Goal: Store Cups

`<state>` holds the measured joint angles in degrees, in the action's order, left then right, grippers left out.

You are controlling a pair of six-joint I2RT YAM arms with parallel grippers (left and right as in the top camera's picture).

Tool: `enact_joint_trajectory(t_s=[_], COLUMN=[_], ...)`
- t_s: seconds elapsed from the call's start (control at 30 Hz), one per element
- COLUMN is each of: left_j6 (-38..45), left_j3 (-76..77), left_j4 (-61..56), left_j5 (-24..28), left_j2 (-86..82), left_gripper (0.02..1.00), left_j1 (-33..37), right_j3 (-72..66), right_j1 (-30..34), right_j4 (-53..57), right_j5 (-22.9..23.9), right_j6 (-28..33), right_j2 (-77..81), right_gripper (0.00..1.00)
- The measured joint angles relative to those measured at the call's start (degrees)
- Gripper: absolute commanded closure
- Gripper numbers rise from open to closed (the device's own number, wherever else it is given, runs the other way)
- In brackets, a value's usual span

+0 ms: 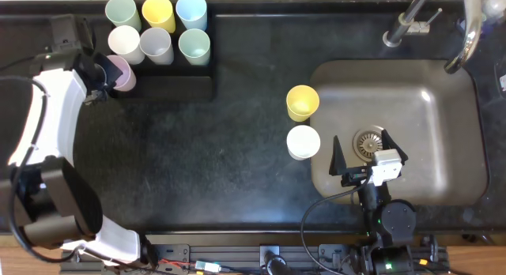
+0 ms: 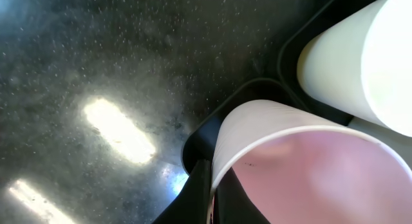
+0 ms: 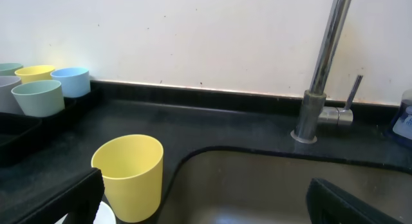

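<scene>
Grip: left hand [image 1: 108, 73] clamped on pink cup [image 1: 122, 73], holding it at an end slot of black tray [image 1: 186, 87], likely for seating beside stored cups [image 1: 158, 14]. Right hand [image 1: 365, 145] spread wide, empty, over sink [image 1: 443, 109]; yellow cup [image 1: 302, 102] and white cup [image 1: 303, 141] nearby on counter [image 1: 237, 148], unstored.

No readable text, label, number or sign on any cup [image 1: 303, 102], tray [image 1: 186, 87], worktop [image 1: 198, 164] or sink [image 1: 443, 117]

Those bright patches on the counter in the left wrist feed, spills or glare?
Left wrist view: likely glare, light reflections on the dark counter beside the pink cup. Top view: no such patch near that cup; the sink shows a soft sheen.
</scene>
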<state>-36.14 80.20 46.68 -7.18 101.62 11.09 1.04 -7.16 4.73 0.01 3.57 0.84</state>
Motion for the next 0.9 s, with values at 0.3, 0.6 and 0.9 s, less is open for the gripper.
enact_joint_trajectory(t_s=[0.3, 0.6, 0.9], left_j6=[-0.39, -0.44, -1.25], left_j3=[0.0, -0.02, -0.02], left_j4=[-1.14, -1.36, -2.4], left_j5=[0.57, 1.03, 1.44], left_j2=[0.98, 2.6, 2.64], left_gripper=[0.98, 0.932, 0.86], left_j1=[0.0, 0.0, 0.0], right_j3=[0.0, 0.0, 0.0], right_j1=[0.0, 0.0, 0.0], right_j4=[0.0, 0.02, 0.0], right_j5=[0.0, 0.0, 0.0], right_j6=[0.02, 0.02, 0.0], right_j2=[0.0, 0.0, 0.0], right_gripper=[0.003, 0.005, 0.003])
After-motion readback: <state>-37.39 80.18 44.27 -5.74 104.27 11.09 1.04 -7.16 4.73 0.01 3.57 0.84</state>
